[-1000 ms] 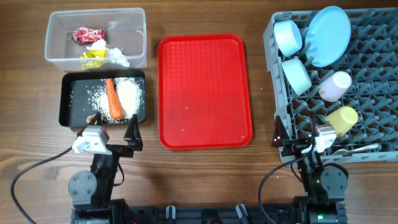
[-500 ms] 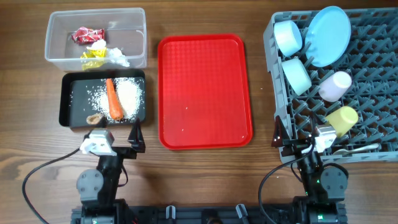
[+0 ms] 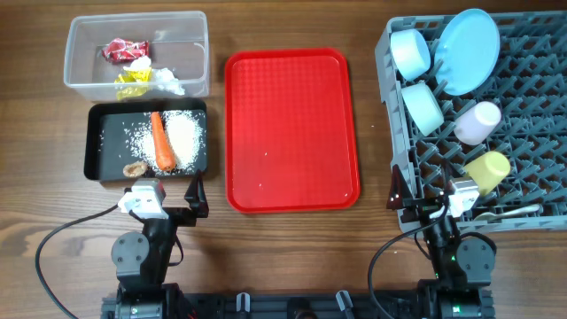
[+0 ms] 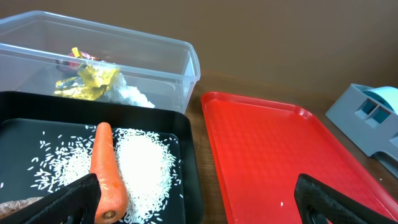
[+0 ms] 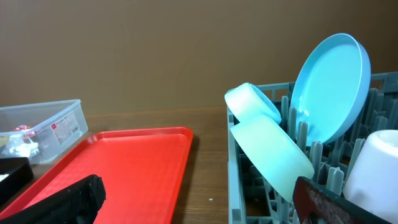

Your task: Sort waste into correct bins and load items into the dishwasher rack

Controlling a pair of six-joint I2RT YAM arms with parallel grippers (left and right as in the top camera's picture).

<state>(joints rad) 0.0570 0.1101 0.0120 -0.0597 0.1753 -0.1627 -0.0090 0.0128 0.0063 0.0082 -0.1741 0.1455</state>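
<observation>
The clear tub holds a red wrapper, a yellow wrapper and tissue. The black tray holds the carrot, rice and a brown lump. The grey rack holds a blue plate, two bowls, a pink cup and a yellow cup. My left gripper is open and empty at the black tray's front edge, carrot just ahead. My right gripper is open and empty at the rack's front left corner.
A flat red serving tray lies between the bins and the rack, with a few white specks on it. It shows in both wrist views. A pale utensil lies in the rack's front row.
My left arm has drawn slightly right and back from the black tray's front edge, gripper still open. The right arm has not moved.
</observation>
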